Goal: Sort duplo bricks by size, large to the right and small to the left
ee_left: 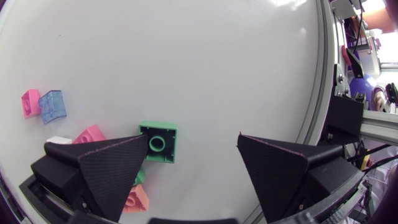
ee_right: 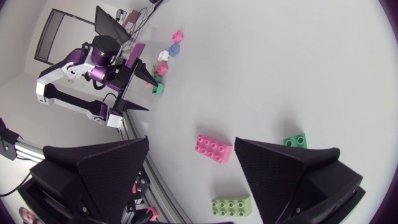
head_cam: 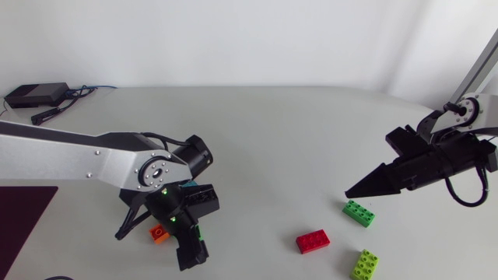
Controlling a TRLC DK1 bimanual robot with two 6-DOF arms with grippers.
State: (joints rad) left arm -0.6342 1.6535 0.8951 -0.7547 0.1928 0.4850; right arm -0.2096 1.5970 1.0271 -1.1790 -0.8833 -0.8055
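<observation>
Leftward, the left gripper [ee_left: 193,142] held its fingers [ee_left: 112,168] apart, a small green brick [ee_left: 158,143] lying between them near other small bricks [ee_left: 90,134]; the right gripper [ee_right: 192,142], also spread, hovered by three large bricks [head_cam: 312,241].

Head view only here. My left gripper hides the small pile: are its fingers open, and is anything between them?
Observer: The left gripper is open; a small green brick lies on the table between its fingers, near one tip.
Operator: Other small bricks I can't see?
Observer: A pink brick and a translucent blue brick, side by side beyond that finger.
Operator: Right gripper?
Observer: The right gripper is open, nothing held.
</observation>
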